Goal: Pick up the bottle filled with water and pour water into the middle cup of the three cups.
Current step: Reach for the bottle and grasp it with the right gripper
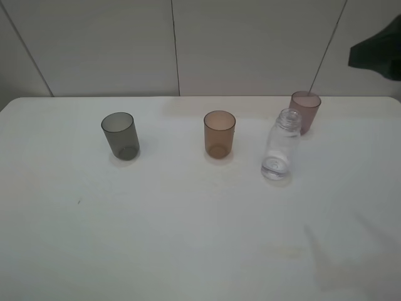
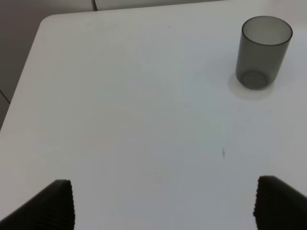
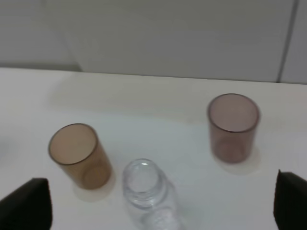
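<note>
My right gripper (image 3: 158,206) stands wide with nothing between its jaws, and its dark fingers (image 3: 26,206) show at the two edges of the wrist view. Centred in the gap between them is the bottle (image 3: 146,196). I look down into its open, capless neck, so it lies below and ahead of me, not yet inside the jaws. It stands upright on the table (image 1: 188,238), long axis vertical, right of centre. The orange-brown middle cup (image 1: 219,133) is just to its left and slightly farther. The pink-mauve cup (image 1: 305,111) stands behind it to the right, near but apart. My left gripper (image 2: 165,206) is spread wide and empty too, over the left of the table, with only the grey cup (image 2: 264,50) before it. The bottle is well apart from that side, so I judge the right arm the nearer. I would come down and close on the bottle's body from the near side.
</note>
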Motion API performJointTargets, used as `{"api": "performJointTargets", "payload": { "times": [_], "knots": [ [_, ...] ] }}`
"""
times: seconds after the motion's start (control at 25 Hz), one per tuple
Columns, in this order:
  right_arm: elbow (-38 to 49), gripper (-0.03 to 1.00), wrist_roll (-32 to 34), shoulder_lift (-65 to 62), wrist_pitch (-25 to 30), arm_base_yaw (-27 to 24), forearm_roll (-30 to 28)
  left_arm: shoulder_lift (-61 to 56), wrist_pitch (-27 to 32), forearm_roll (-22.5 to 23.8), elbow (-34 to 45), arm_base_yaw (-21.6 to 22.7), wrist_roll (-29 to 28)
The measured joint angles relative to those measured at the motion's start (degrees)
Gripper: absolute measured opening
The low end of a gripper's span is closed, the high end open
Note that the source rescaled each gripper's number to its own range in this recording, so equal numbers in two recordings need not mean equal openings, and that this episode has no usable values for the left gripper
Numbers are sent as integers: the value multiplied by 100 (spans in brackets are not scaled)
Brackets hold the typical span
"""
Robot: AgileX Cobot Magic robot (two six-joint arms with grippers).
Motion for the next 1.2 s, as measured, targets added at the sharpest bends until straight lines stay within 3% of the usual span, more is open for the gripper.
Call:
{"api": "performJointTargets", "payload": {
  "times": [0.2,0.36,0.48,0.76,1.2],
  "knots": [
    [1005,100,0,214,-1559,814,0,0,0,0,0,0,0],
    [1980,100,0,214,-3075,1061,207,0,0,0,0,0,0],
    [2447,100,0,214,-3747,1212,284,0,0,0,0,0,0],
    [2912,100,-117,214,-4009,1246,286,0,0,0,0,0,0],
    [3705,100,-150,214,-4943,1246,0,0,0,0,0,0,0]
  ]
}}
